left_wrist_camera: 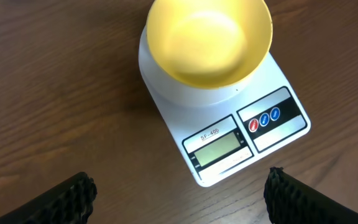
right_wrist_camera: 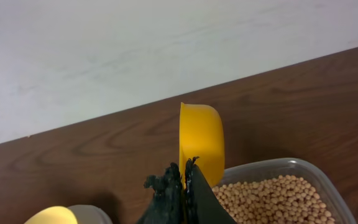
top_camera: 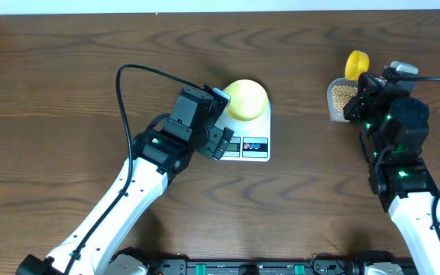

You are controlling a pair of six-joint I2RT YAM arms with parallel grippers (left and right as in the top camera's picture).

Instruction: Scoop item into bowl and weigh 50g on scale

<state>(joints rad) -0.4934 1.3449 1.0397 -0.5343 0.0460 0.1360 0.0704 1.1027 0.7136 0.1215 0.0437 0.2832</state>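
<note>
The pale yellow bowl [top_camera: 247, 98] sits empty on the white scale [top_camera: 252, 134], whose display faces the table's front. In the left wrist view the bowl [left_wrist_camera: 209, 38] and scale [left_wrist_camera: 229, 134] lie just beyond my open, empty left gripper [left_wrist_camera: 182, 196]. My left gripper [top_camera: 218, 137] hovers at the scale's left front edge. My right gripper [right_wrist_camera: 185, 177] is shut on the handle of a yellow scoop [right_wrist_camera: 201, 144], held on its side above the clear tub of tan beans [right_wrist_camera: 272, 198]. In the overhead view the scoop [top_camera: 357, 63] and beans [top_camera: 344, 95] are at the right, by my right gripper [top_camera: 367, 84].
The clear plastic tub [top_camera: 334, 109] stands on the dark wooden table at the right. A pale wall or surface [right_wrist_camera: 166, 50] lies beyond the table's far edge. The left arm's black cable [top_camera: 128, 99] loops over the table left of the scale.
</note>
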